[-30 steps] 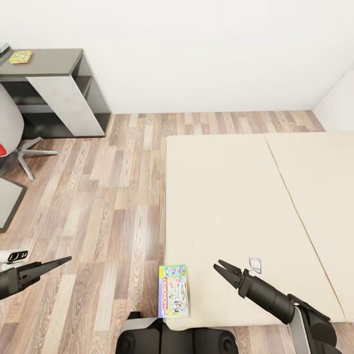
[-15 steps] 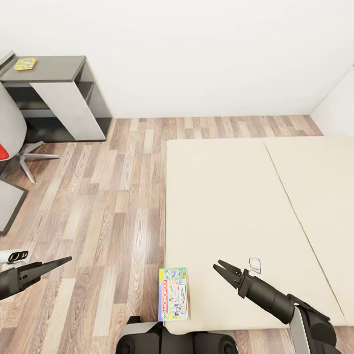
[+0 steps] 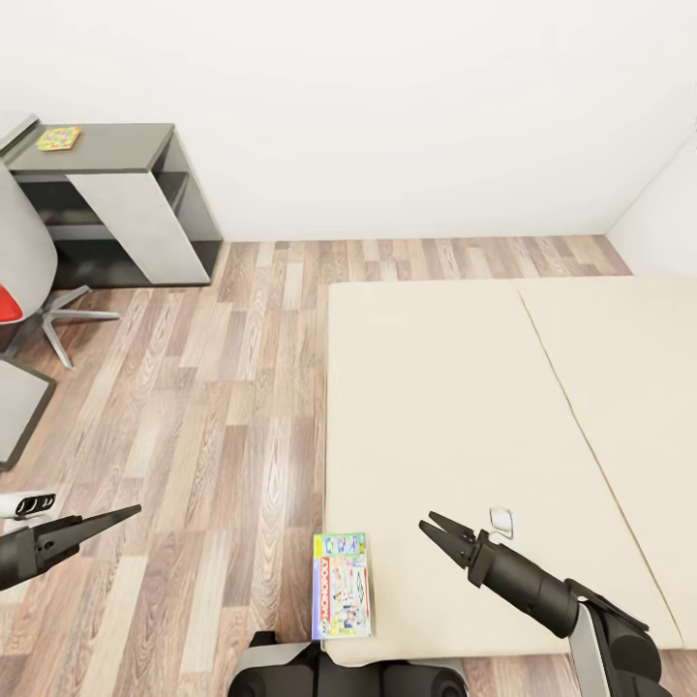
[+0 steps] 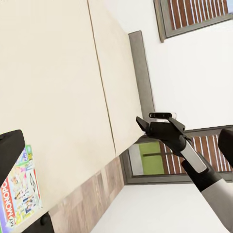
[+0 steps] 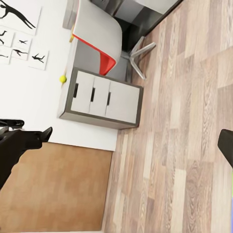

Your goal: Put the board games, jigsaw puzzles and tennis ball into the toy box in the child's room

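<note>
One board game, green-white with a red band, lies flat on the near left corner of the bed; it also shows in the left wrist view. My right gripper hovers open over the mattress, just right of that game. My left gripper hangs open above the wood floor, well left of the bed. Far off at upper left, a jigsaw puzzle rests on the table. A small yellow ball sits on a white drawer unit. The toy box is out of view.
A grey swivel chair with a red seat stands by the table. Wood floor runs between the table and the bed. A small white object near my right gripper is the camera on my wrist. White walls close the room behind.
The whole picture has slid down and a little right, so the camera moved; more wall shows above. Both arms hold their pose and the board game lies where it was.
</note>
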{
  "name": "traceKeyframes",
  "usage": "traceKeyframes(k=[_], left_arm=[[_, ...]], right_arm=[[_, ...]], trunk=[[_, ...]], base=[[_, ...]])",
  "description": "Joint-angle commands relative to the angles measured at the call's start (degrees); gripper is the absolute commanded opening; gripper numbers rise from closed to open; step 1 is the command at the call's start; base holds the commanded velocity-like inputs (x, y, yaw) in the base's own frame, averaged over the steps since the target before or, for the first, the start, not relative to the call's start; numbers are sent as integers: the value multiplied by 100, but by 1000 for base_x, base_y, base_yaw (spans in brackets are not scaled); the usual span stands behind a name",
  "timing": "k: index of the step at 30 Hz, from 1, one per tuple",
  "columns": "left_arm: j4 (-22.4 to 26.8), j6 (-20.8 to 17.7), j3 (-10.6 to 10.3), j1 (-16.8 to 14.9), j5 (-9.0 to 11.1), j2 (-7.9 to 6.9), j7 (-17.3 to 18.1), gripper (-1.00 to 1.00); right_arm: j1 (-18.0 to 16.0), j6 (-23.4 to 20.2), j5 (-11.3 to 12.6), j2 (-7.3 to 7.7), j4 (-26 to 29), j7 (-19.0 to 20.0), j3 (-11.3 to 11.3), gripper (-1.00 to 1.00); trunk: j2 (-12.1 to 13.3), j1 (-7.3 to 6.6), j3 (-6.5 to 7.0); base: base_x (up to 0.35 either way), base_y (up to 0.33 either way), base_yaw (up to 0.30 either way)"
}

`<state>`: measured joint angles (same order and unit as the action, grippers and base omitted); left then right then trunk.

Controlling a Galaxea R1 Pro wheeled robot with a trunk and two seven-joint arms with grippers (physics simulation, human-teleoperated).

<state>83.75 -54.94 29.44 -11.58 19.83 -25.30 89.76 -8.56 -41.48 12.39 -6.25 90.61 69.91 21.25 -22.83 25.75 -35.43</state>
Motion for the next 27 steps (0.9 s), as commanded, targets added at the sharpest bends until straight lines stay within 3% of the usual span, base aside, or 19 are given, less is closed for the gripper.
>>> traceKeyframes(k=[1,27], left_arm=[[1,-61,0,-2,-6,-3,24,100],[1,-61,6,-2,-6,-24,24,100]], right_arm=[[-4,-31,9,-6,2,15,8,100],[-5,43,3,-7,-69,5,-21,100]], trunk=[[-8,3,3],[-8,3,250]], base=[[0,0,0],[0,0,0]])
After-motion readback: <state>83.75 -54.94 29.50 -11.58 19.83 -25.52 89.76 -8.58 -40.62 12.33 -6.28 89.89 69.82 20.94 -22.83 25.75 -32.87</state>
